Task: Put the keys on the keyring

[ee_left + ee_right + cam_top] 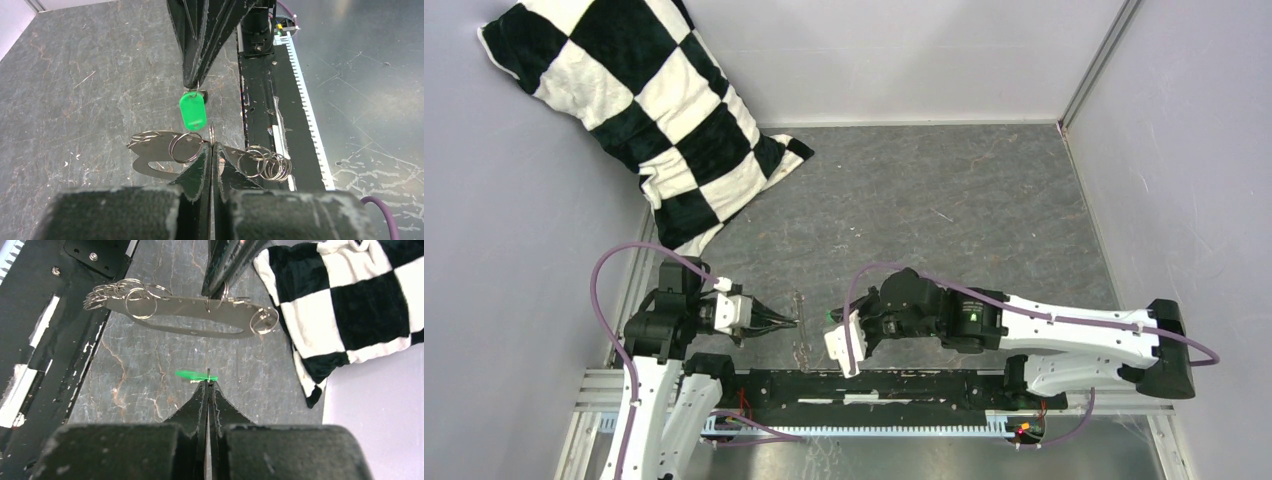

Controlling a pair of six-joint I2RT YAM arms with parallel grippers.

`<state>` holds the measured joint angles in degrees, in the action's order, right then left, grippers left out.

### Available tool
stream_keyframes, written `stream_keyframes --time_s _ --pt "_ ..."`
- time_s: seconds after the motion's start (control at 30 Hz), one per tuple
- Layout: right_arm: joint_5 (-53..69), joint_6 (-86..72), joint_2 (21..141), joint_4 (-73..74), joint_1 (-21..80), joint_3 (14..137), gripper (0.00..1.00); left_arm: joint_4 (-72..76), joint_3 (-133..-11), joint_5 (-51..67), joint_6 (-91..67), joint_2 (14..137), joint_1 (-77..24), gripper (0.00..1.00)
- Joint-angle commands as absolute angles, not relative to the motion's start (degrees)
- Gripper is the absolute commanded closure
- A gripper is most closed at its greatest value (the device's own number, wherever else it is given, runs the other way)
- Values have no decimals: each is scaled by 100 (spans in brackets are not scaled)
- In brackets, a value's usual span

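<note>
Now – L jaws pinch 1 keyring [180, 307]; R jaws pinch 1 green-tag key [192, 111], just beside.

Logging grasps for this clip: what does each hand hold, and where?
Left hand pinches the keyring at its rim, mid-length; right hand pinches the green-tagged key by its top end.

No legible text, brand, number or sign in any of three views. Bright green plastic key tag [192, 111], at 12 o'clock from left wrist camera's fingertips, shows plain face, nothing readable on it.
</note>
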<state>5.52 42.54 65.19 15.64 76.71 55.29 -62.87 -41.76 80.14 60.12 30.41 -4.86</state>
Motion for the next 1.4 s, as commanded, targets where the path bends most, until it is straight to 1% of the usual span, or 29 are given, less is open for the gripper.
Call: stream_keyframes --time_s 0.0,0.27,0.4,0.47,0.57,0.67,0.9,1.37 --pt "243 4793 6742 1473 7801 5898 99 -6248 -4122 8384 6191 3035 -491 98" --pt "407 5418 7095 1566 7792 6222 100 -6240 -4000 8027 7974 2491 -694 98" --pt "514 5598 7191 1565 7787 6302 99 -6270 -3982 7974 8292 2533 -752 98" --pt "564 5728 7216 1558 7793 6343 99 -6642 -3981 7954 8785 2597 -776 98" --pt "685 5856 7276 1633 7791 6476 99 -6702 -4052 7938 8750 2765 -804 98" --pt "776 5977 7357 1730 7819 6550 99 -6975 -4099 7898 9116 2924 -815 98" --pt "791 6193 7575 1993 7961 6724 99 -7057 -4233 7884 9034 3285 -861 98" --pt "730 6290 7611 1986 8110 6612 99 -7207 -4326 7761 9138 3459 -914 98"
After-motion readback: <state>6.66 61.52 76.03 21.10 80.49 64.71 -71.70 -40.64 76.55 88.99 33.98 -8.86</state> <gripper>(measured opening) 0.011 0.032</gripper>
